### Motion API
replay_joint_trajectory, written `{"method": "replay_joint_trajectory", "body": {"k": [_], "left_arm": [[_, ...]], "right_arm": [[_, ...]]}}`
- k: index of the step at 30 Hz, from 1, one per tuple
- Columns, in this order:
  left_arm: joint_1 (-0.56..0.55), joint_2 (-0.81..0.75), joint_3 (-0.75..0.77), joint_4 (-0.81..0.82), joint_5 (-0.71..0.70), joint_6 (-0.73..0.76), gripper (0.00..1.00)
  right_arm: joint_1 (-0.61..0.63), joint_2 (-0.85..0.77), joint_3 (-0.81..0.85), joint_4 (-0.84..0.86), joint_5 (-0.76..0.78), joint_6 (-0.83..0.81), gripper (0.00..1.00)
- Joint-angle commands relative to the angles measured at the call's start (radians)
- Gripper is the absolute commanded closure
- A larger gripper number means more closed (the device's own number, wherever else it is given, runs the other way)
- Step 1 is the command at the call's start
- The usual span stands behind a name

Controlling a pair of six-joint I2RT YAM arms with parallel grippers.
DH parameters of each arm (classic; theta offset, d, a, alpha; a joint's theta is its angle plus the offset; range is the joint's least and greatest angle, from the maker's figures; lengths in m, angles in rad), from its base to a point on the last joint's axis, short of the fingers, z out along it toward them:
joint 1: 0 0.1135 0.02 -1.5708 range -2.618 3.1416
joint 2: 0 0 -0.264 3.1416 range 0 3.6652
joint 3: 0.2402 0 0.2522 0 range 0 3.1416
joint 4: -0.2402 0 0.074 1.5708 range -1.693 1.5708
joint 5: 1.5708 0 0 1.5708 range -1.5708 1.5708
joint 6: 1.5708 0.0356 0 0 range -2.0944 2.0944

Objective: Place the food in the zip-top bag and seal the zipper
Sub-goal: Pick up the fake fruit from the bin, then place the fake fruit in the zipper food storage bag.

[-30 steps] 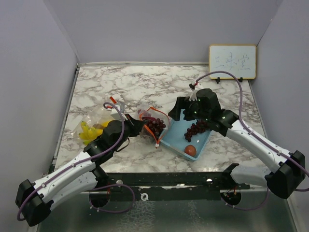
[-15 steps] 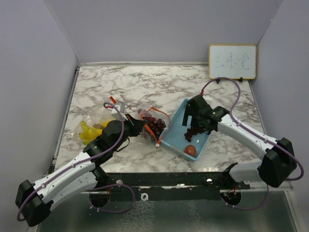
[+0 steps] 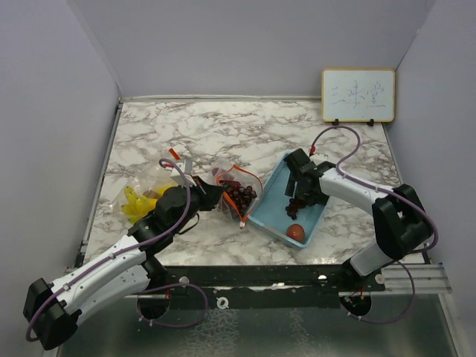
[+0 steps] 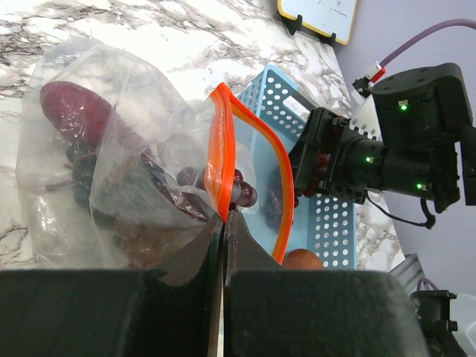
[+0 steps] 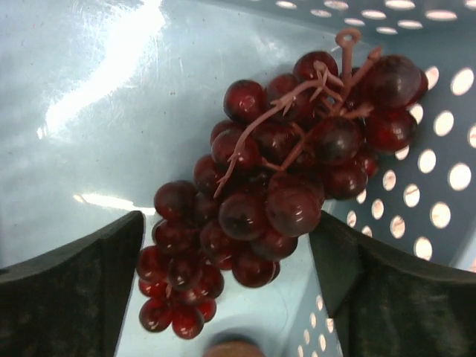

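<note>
Dark purple grapes (image 5: 275, 186), pale blue basket (image 5: 97, 97), orange bag zipper (image 4: 223, 149), yellow bananas (image 3: 137, 202), perhaps magenta piece (image 4: 74, 111).

Quick tally: 2 robot arms, L (image 3: 104, 271) & R (image 3: 357, 192). 2 grape clusters, one in the basket (image 5: 260, 208), one bagged (image 3: 240, 195). 1 banana bunch (image 3: 136, 203), 1 red round fruit (image 3: 295, 232), 1 magenta piece (image 4: 71, 111), 2 zip bags (image 4: 126, 89), 1 blue basket (image 3: 269, 204), 1 whiteboard (image 3: 358, 94).

The right gripper (image 3: 299, 192) has dropped from above the far end of the light blue basket (image 3: 269, 208) down into it, jaws spread wide, and now straddles the cluster of dark purple grapes (image 5: 275, 178) directly beneath it. Behind the gripper, the right arm (image 3: 357, 192) has folded inward, its elbow swinging in from the table's right edge, and its purple cable (image 3: 336, 131) loops lower
</note>
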Motion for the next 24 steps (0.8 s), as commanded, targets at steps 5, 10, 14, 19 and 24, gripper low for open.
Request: {"method": "replay_joint_trajectory", "body": {"k": [5,10,14,19,24], "left_arm": [[0.005,-0.017,0.001,0.018,0.001,0.015,1.00],[0.005,-0.012,0.006,0.000,-0.017,0.015,1.00],[0.006,-0.006,0.018,-0.017,-0.023,0.016,1.00],[0.006,-0.004,0.031,-0.033,-0.027,0.014,1.00],[0.005,-0.006,0.030,-0.036,-0.027,0.007,1.00]], "right_arm": [[-0.009,-0.055,-0.063,0.182,0.014,-0.102,0.65],[0.048,-0.253,-0.104,0.256,-0.050,-0.197,0.95],[0.198,-0.355,-0.047,0.277,-0.096,-0.244,0.97],[0.328,-0.397,0.016,0.438,-0.263,-0.313,0.97],[0.377,-0.393,0.051,0.573,-0.378,-0.369,0.97]]}}
